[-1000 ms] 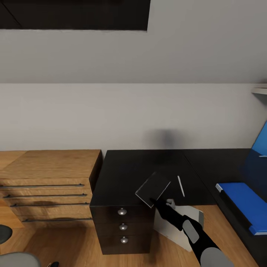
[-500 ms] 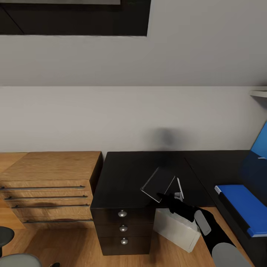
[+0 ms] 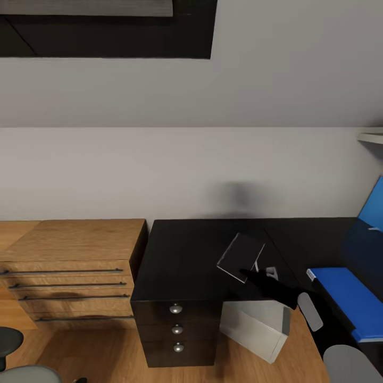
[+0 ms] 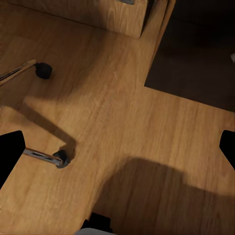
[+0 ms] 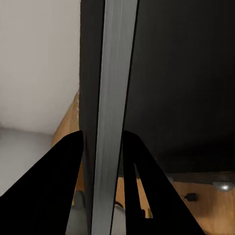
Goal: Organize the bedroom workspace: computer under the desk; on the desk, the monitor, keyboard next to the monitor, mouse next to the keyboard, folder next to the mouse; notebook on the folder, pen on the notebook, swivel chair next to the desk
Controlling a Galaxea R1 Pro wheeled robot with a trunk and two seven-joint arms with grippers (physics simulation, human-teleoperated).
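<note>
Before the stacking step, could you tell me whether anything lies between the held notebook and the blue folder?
A white pen does: the thin grey notebook, clamped in the right gripper, hangs above the black desk, with otherwise bare desktop across to the flat blue folder.

Black L-shaped desk (image 3: 191,255) against the grey wall.
A blue folder (image 3: 348,298) lies near its right edge; a white pen (image 3: 257,264) rests toward the front edge.
</note>
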